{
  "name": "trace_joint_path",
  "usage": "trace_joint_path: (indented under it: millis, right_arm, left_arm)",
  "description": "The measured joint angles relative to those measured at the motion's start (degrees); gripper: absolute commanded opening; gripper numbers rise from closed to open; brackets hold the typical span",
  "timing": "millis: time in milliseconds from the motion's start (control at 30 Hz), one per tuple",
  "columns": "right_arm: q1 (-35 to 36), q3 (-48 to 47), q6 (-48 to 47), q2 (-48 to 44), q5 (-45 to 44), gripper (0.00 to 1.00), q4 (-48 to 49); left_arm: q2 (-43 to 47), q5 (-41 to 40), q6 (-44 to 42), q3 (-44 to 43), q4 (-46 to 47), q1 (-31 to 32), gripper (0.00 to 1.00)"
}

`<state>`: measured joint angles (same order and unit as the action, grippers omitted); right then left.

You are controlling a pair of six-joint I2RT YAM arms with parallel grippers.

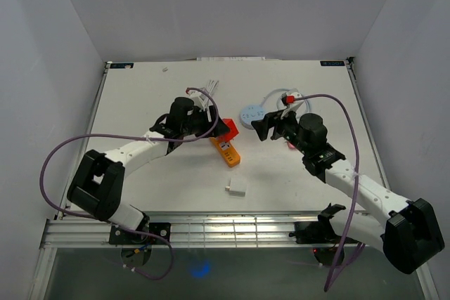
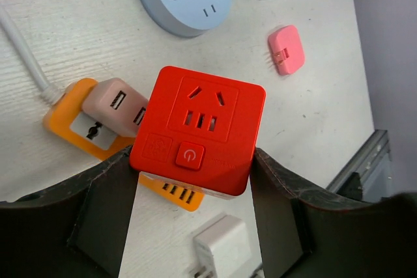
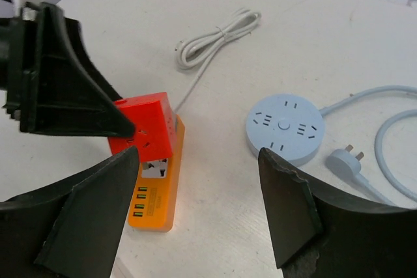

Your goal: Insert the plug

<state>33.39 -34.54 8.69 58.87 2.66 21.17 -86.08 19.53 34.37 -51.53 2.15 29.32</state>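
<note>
Currently, in the insertion step, the left tool (image 2: pixel 193 164) pinches the red cube adapter (image 2: pixel 199 118) directly over the orange power strip (image 3: pixel 153 203), the right tool (image 3: pixel 199 157) hangs spread and empty near that strip, and the next move probably requires aligning the prongs and pressing down.

Lighting's bright and even, coming from overhead, so the white table (image 1: pixel 140 103) looks a bit washed out and shadows on it stay soft. There's a blue glare spot on the dark near strip (image 1: pixel 246 272). In the wrist views the red socket cube (image 2: pixel 199 128) is crisp, but the dark fingers (image 2: pixel 98 226) right at the lens go soft and murky.
</note>
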Motion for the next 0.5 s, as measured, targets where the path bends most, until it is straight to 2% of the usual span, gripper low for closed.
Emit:
trace_joint_path:
  millis: [267,500]
  right_arm:
    - [-2.7,0.0,3.8,5.7,3.7,0.77,0.0]
    - [-3.5,0.0,5.4,8.7,7.3,0.77,0.1]
  left_arm:
    - [5.4,-7.7,-10.1,4.3,4.3,6.2,0.00]
    - [13.2,-9.3,-19.6,14.2,12.6,9.9,0.00]
